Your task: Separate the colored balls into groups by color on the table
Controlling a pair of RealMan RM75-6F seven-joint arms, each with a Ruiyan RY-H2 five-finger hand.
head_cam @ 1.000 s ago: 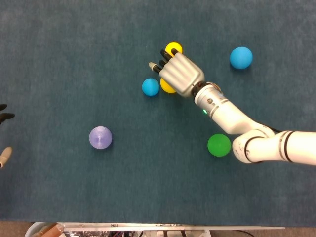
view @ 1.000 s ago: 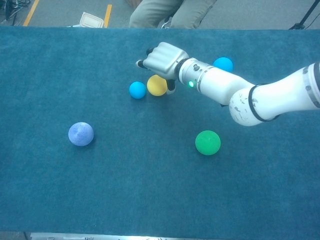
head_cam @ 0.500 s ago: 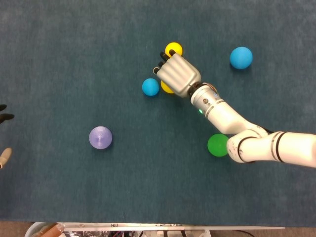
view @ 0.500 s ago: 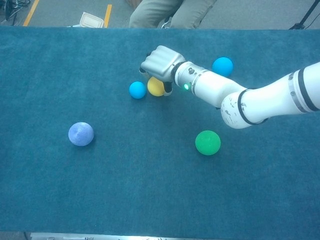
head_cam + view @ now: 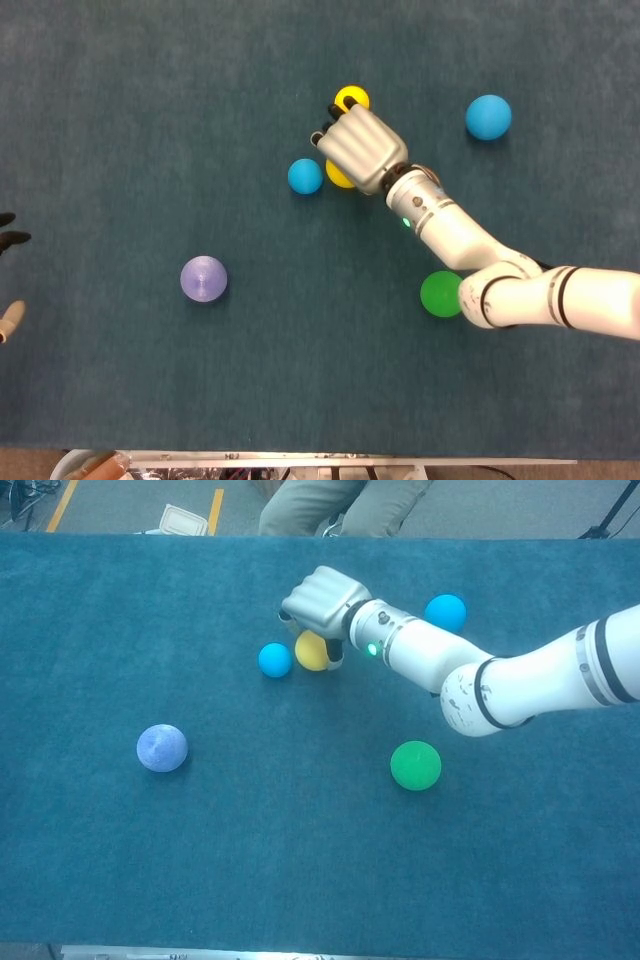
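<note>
Head view showed the right hand [image 5: 360, 150] cupped, fingers curled, over the near smooth yellow ball [image 5: 339, 176]; firm grip unclear. Another yellow ball [image 5: 350, 98] lay just beyond its fingertips, far from the left hand [image 5: 10, 240].

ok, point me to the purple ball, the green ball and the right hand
purple ball [image 5: 203, 278], head view, centre of the ball's top.
green ball [image 5: 415, 765], chest view, middle of its visible face.
right hand [image 5: 360, 150], head view, back of the hand, over a yellow ball.
</note>
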